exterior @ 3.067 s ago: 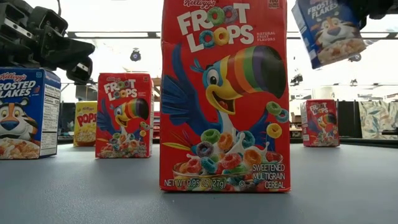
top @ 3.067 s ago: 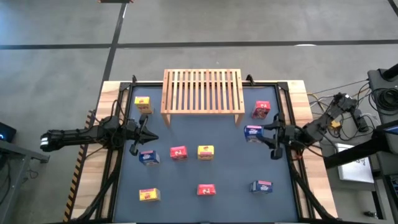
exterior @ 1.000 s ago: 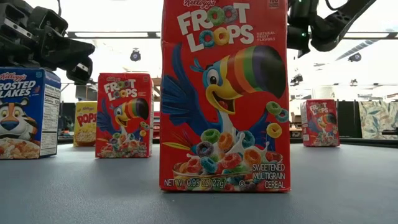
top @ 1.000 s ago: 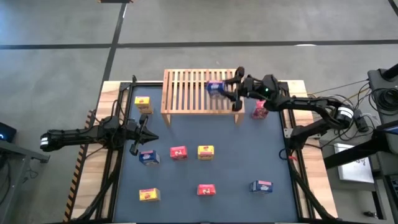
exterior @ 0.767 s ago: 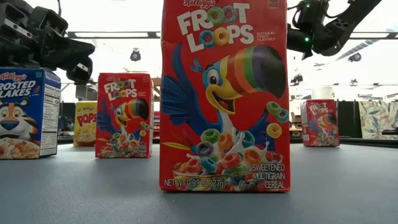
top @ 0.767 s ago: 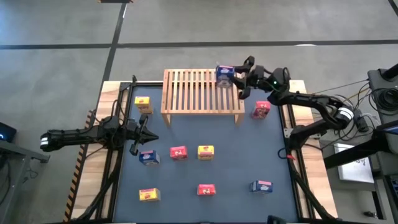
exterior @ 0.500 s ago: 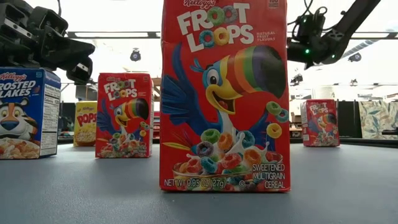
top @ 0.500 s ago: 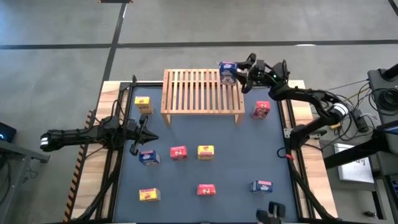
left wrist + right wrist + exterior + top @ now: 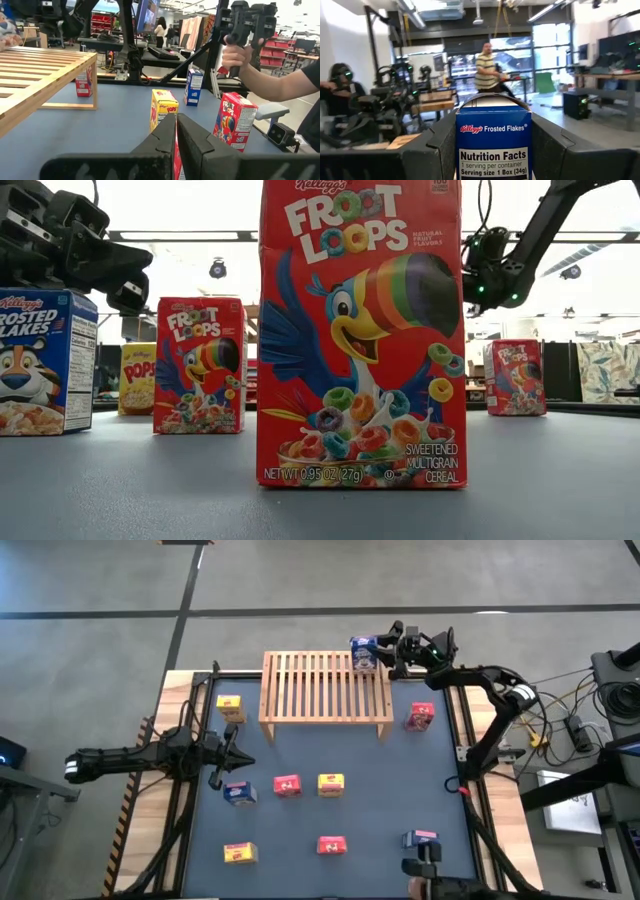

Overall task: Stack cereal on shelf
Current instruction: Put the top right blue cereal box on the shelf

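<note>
Right gripper [image 9: 385,648]: at the shelf's far right corner, about 1 o'clock on the table; its two dark fingers [image 9: 436,145] are clamped on the broad faces of a blue box.
Held blue box [image 9: 364,652]: a small cardboard carton, upright, long axis vertical; in the right wrist view its nutrition panel [image 9: 493,142] faces the camera. It is at the shelf's far right edge; whether it touches the slats cannot be told.
Shelf [image 9: 325,686]: low light-wood rack at 12 o'clock, top of parallel slats running near to far, plain side legs.
Left gripper [image 9: 232,755]: at 9 o'clock, pointing toward the table centre, fingers closed together with nothing between them.
Boxes on the table: yellow box [image 9: 229,707] at 10 o'clock beside the shelf's left leg; red box [image 9: 421,717] at 2 o'clock beside its right leg; blue box [image 9: 239,793], red box [image 9: 287,785] and yellow box [image 9: 331,784] in a row across the middle; yellow box [image 9: 238,853], red box [image 9: 331,845] and blue box [image 9: 421,839] along the near edge.
Table [image 9: 380,800]: flat dark blue mat inside a wooden border.
Person: a hand [image 9: 235,54] grips a dark handle beyond the table.
</note>
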Controlling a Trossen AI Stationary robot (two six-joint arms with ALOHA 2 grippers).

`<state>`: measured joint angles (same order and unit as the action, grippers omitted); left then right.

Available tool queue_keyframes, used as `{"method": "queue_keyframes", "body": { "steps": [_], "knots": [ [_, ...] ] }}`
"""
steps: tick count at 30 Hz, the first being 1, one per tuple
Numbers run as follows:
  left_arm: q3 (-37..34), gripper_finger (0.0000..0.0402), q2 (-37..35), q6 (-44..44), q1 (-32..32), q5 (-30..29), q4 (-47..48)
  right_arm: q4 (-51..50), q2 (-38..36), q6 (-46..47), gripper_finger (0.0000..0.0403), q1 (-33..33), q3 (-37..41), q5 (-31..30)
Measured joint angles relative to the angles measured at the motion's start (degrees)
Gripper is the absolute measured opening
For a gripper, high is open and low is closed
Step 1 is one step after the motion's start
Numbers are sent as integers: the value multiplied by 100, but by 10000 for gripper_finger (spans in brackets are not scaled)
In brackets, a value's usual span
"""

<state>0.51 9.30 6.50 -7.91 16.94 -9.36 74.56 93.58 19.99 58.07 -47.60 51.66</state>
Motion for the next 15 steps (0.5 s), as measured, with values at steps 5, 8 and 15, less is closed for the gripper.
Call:
{"method": "queue_keyframes", "body": {
  "steps": [5, 8, 15],
  "knots": [
    [0, 0, 0, 0, 1, -1, 1, 34, 246, 11, 178, 15, -199, 156],
    [0, 0, 0, 1, -1, 0, 1, -7, 272, 61, 183, 14, -276, 284],
    [-2, 0, 0, 0, 1, 1, 1, -91, 49, 61, 216, 11, -200, 319]
  ]
}}
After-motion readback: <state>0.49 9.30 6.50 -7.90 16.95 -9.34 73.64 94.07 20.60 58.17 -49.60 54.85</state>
